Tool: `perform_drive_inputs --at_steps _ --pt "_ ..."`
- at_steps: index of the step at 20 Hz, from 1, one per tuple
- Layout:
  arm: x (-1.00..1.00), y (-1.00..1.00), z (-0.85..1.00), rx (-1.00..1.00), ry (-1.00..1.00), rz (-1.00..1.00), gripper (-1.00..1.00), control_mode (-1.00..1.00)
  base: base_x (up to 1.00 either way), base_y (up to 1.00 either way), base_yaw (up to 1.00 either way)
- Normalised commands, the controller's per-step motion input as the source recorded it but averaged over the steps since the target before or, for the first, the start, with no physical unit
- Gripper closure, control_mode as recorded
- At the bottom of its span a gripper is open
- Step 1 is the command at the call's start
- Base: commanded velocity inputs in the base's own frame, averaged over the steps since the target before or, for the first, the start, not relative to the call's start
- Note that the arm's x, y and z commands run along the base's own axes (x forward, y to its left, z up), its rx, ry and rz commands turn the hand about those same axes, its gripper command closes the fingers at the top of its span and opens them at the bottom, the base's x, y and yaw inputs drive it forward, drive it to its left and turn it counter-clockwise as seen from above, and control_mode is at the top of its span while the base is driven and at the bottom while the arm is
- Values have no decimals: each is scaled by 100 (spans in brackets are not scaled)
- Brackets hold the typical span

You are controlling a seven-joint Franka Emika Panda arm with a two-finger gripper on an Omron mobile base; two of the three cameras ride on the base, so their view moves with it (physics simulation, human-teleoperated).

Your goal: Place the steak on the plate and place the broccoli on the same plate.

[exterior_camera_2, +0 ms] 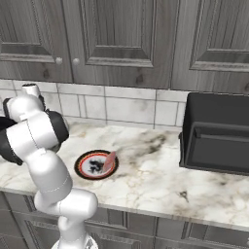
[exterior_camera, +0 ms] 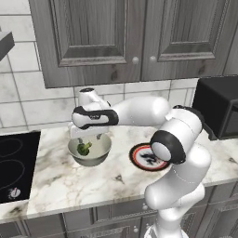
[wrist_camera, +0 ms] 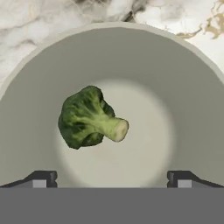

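Observation:
The broccoli [wrist_camera: 89, 118], a green floret with a pale stem, lies on its side in the bottom of a grey-beige bowl [wrist_camera: 183, 78]. My gripper [wrist_camera: 112, 179] hangs open just above it, one fingertip on each side and nothing between them. From the left base view the gripper [exterior_camera: 85, 141] reaches down into the bowl [exterior_camera: 96, 158] over the broccoli [exterior_camera: 84, 149]. The plate [exterior_camera: 139, 160], red-and-black rimmed, sits right of the bowl, partly behind my elbow. In the right base view the pinkish steak [exterior_camera_2: 111, 158] rests on the right side of the plate [exterior_camera_2: 81, 163].
A black cooktop [exterior_camera: 14, 162] lies left of the bowl. A dark microwave [exterior_camera_2: 219, 131] stands at the right end of the marble counter [exterior_camera_2: 160, 185]. Grey wall cabinets [exterior_camera: 116, 37] hang overhead. The counter's front edge runs close below the bowl and plate.

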Motion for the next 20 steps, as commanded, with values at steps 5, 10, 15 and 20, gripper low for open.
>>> perform_drive_inputs --at_steps 5,10,15,20 --pt "7 8 -15 0 -5 4 -100 -100 0 0 0" --pt "2 3 -21 0 -6 3 -100 -100 0 0 0" --pt "3 0 -22 0 -6 3 -100 -100 0 0 0" --pt "8 0 -16 0 -6 3 -100 -100 0 0 0"
